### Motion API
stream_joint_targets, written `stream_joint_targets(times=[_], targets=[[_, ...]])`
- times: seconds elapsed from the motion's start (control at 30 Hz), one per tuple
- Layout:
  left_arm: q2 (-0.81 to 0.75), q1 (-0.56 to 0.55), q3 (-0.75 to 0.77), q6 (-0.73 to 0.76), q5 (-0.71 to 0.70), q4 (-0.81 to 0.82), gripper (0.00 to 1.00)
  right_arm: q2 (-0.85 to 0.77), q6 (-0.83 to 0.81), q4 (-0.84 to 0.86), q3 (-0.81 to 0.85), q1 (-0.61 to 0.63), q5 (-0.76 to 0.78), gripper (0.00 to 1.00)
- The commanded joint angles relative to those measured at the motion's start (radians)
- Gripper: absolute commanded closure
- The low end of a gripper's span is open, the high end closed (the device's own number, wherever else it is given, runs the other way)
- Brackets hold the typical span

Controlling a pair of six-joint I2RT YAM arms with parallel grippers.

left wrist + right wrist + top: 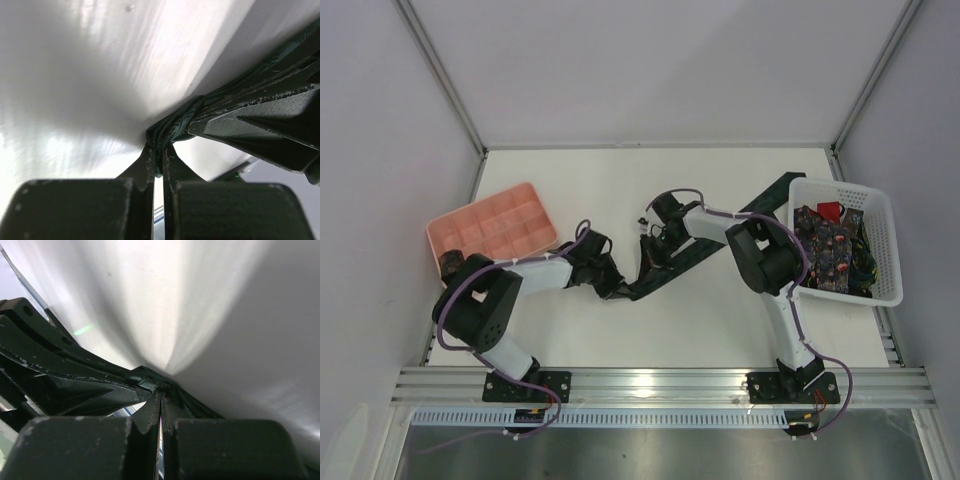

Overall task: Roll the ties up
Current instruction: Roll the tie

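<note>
The white table (620, 340) spreads out before me between grey walls. At its right edge stands the white lattice basket (882, 215), heaped with ties (830, 250), a red one (828, 211) on top. The pink compartment tray (490, 225) sits at the far left. One dark green tie (658, 280) lies slantwise across the middle, reaching toward the basket. My left claw (159, 150) is clenched on its bunched near end, and my right claw (161, 392) pinches the same tie just beside it, fingers nearly touching.
</note>
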Motion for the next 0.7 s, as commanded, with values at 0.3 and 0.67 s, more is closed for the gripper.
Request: stream_joint_targets(times=[0.3,0.67], targets=[[-0.101,0.021,-0.006,0.257,-0.242,-0.280,0.99,-0.019,0.013,-0.028,0.049,0.070,0.069,0.98],[-0.080,0.019,0.076,0.290,-0.196,-0.346,0.99,0.029,0.052,0.015,0.080,0.074,0.021,0.98]])
